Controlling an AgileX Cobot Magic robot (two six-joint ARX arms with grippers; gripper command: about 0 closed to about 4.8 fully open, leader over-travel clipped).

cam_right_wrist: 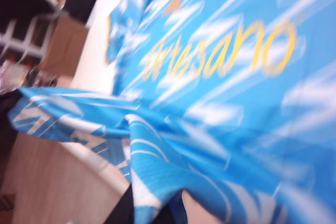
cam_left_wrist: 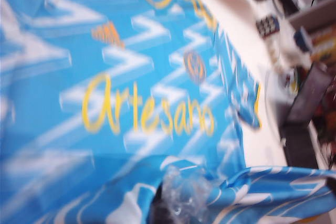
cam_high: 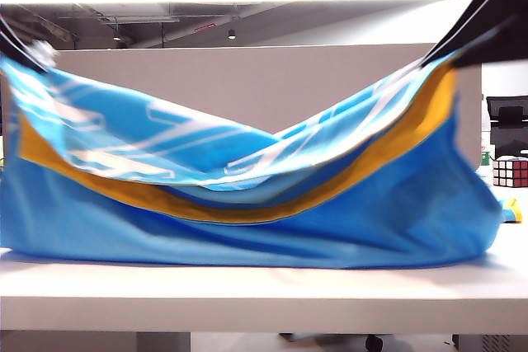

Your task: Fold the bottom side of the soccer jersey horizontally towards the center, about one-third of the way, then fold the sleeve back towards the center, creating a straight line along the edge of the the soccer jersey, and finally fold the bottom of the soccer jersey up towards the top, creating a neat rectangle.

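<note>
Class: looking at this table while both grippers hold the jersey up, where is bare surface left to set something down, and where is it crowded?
Bare: the table's front strip below the soccer jersey, and a patch at the right end between jersey and Rubik's cube. Crowded: the middle, under cloth hanging from the shut left gripper and right gripper.

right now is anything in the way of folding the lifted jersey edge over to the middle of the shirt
Nothing visible. The left gripper and right gripper hold the soccer jersey hem raised at both ends; the printed front beneath lies bare. A cube sits off right.

Both arms are black, each black pincer (cam_left_wrist: pixel 176 208) (cam_right_wrist: pixel 149 211) wrapped in clear film.
</note>
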